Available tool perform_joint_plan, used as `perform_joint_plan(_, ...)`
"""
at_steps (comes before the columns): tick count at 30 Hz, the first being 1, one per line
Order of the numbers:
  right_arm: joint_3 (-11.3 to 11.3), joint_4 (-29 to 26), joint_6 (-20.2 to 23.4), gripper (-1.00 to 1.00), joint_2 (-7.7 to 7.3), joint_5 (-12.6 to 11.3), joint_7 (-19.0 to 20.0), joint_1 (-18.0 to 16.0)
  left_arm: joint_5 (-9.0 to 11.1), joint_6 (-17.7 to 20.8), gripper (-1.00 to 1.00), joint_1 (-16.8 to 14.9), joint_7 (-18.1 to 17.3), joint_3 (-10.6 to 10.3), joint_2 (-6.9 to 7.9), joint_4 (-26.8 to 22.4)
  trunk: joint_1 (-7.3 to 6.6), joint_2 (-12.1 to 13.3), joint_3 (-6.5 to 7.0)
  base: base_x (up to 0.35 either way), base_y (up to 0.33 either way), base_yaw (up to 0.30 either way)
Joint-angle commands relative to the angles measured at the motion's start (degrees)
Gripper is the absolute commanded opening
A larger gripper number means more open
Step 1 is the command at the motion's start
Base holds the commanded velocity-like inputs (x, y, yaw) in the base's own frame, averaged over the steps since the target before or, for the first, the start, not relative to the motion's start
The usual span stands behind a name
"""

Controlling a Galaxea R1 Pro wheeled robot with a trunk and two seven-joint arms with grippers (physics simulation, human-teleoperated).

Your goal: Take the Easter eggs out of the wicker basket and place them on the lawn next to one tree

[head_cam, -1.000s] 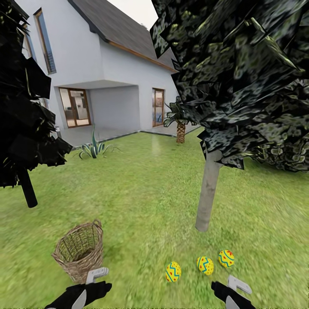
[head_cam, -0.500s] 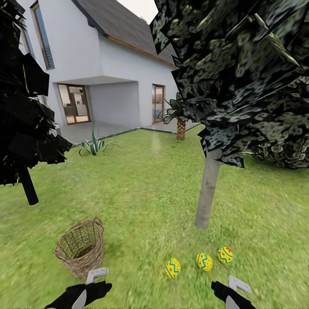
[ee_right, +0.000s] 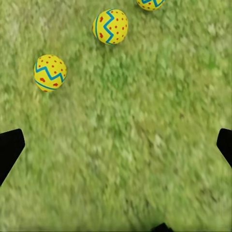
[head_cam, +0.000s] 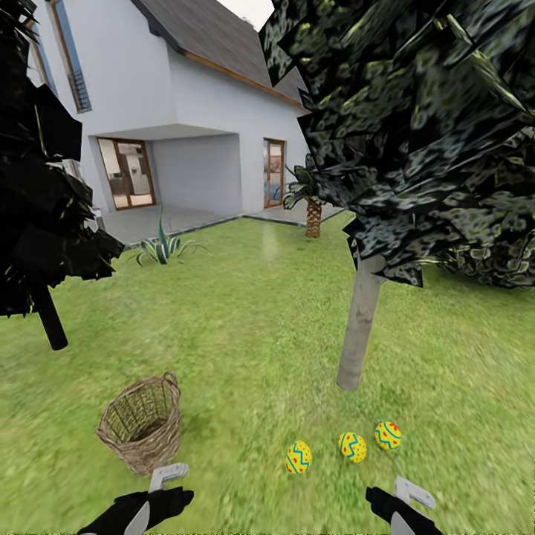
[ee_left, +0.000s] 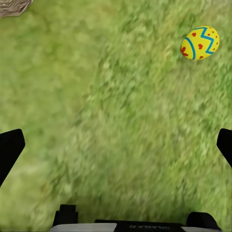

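Three yellow Easter eggs (head_cam: 299, 457) (head_cam: 352, 446) (head_cam: 388, 435) lie in a row on the lawn (head_cam: 245, 334), just in front of the pale grey trunk of the tree (head_cam: 360, 327). To their left stands the wicker basket (head_cam: 141, 423), upright, with only weave showing inside. My left gripper (head_cam: 167, 475) hangs open near the basket; its wrist view (ee_left: 116, 150) looks down on grass, one egg (ee_left: 200, 42) and the basket's edge (ee_left: 14, 6). My right gripper (head_cam: 409, 492) is open and empty just short of the eggs; its wrist view (ee_right: 116, 150) has the eggs (ee_right: 50, 72) (ee_right: 110, 26) (ee_right: 150, 4) ahead.
A black-leaved tree with a thin dark trunk (head_cam: 49, 323) stands at the left. A spiky plant (head_cam: 162, 249) and a small palm (head_cam: 313, 215) grow near the white house (head_cam: 193, 126) at the back. Open grass lies between the basket and the eggs.
The whole view has shifted slightly, so basket, eggs and trunk sit a little higher in the picture. Eggs and basket lie where they were; both grippers hold the same pose.
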Motion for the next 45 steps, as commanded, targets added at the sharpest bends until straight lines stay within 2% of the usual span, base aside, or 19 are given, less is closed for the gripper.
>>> perform_joint_plan(1, -0.2, -0.1, 0.2, 1.00, 0.02, -0.1, -0.1, 0.0, -0.6, 0.3, 1.00, 0.0, -0.4, 0.5, -0.03, -0.1, -0.21, 0.3, -0.01, 0.000, 0.000, 0.000)
perform_joint_plan(12, -0.2, -0.1, 0.1, 1.00, 0.02, -0.1, -0.1, 0.0, -0.6, 0.3, 1.00, 0.0, -0.4, 0.5, -0.09, -0.1, -2.62, 4.7, 1.02, 0.000, 0.000, 0.000)
perform_joint_plan(28, -0.2, -0.1, 0.0, 1.00, 0.02, -0.1, -0.1, 0.0, -0.6, 0.3, 1.00, 0.0, -0.4, 0.5, -0.11, -0.1, -6.13, 11.1, 3.79, 0.000, 0.000, 0.000)
perform_joint_plan(45, -0.1, 0.0, 0.2, 1.00, 0.36, -0.1, -0.2, 0.0, -0.7, 0.4, 1.00, 0.0, -0.3, 0.5, -0.07, -0.1, -6.13, 11.1, 3.79, 0.000, 0.000, 0.000)
